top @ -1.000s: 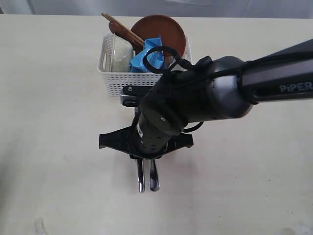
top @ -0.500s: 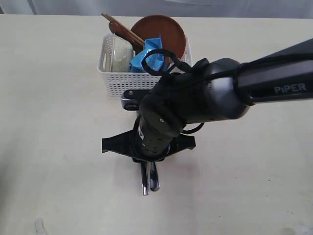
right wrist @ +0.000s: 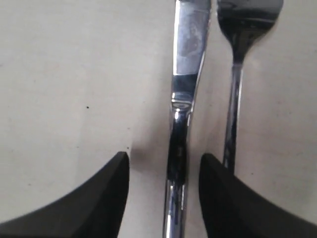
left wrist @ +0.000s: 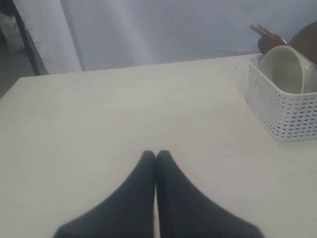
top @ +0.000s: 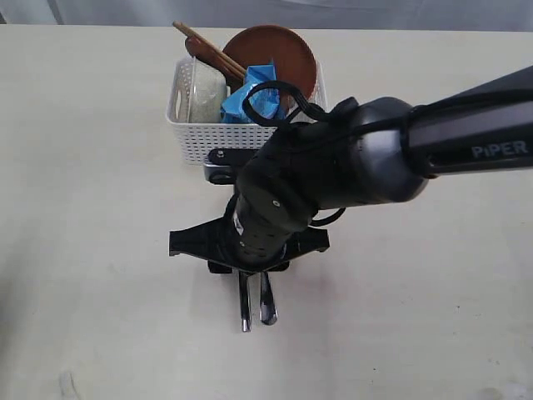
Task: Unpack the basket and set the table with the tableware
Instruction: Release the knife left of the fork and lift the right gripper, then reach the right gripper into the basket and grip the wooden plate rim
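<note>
The white basket (top: 200,137) stands at the table's (top: 92,208) far middle, holding the pale bowl (top: 204,92), brown plate (top: 279,50), wooden chopsticks (top: 208,48) and a blue chip bag (top: 254,96). In front of it the steel knife (right wrist: 188,54) and fork (right wrist: 242,29) lie side by side on the table; their ends, knife (top: 244,315) and fork (top: 266,310), poke out from under the right arm. My right gripper (right wrist: 164,157) is open, its fingers straddling the knife handle without touching it. My left gripper (left wrist: 156,154) is shut and empty over bare table, left of the basket (left wrist: 282,119).
The right arm's bulky wrist (top: 333,175) reaches in from the right and hides the basket's front right corner. The table's far edge runs just behind the basket. Bare tabletop spreads left, right and in front of the cutlery.
The right gripper's jaws have opened, letting go of the knife, which now lies loose beside the fork. The wrist shifted only slightly. The left gripper has not moved.
</note>
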